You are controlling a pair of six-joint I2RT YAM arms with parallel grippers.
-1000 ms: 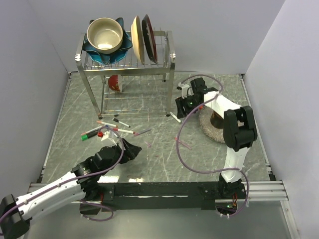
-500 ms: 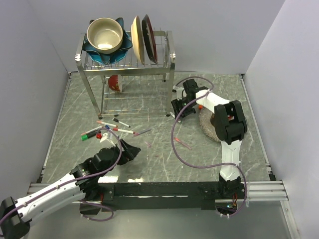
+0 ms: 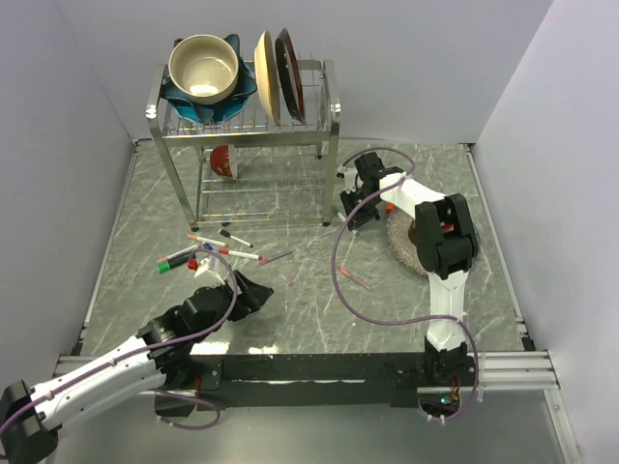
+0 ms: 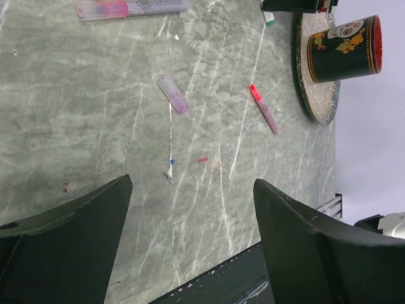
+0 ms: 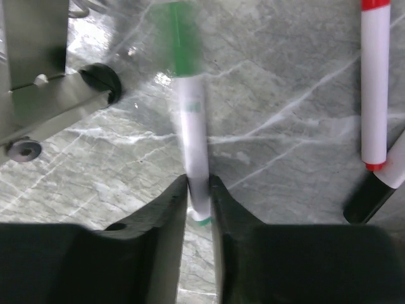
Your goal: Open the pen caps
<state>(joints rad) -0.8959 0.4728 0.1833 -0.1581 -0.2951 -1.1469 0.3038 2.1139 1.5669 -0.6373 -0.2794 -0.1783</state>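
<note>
My right gripper point(image 5: 199, 190) is shut on a white pen point(image 5: 192, 126) with a green cap point(image 5: 180, 38), held low over the table by the rack's foot; in the top view the gripper point(image 3: 351, 210) is at the rack's right leg. A white pen with red ends point(image 5: 374, 82) and a black cap point(image 5: 370, 196) lie to its right. My left gripper point(image 4: 192, 183) is open and empty above bare table; in the top view it point(image 3: 253, 290) is near a cluster of pens point(image 3: 221, 249). A pink cap point(image 4: 173, 95), a pink pen point(image 4: 264, 109) and a purple-pink pen point(image 4: 133, 8) lie ahead of it.
A metal dish rack point(image 3: 247, 116) with bowls and plates stands at the back, a red cup point(image 3: 221, 160) on its lower shelf. A round mat point(image 4: 316, 95) carries a black cup point(image 4: 345, 49) at the right. A purple cable point(image 3: 338, 280) loops over the middle of the table.
My right gripper has moved down by the rack's right leg and now holds the green-capped pen. The left arm has hardly moved.
</note>
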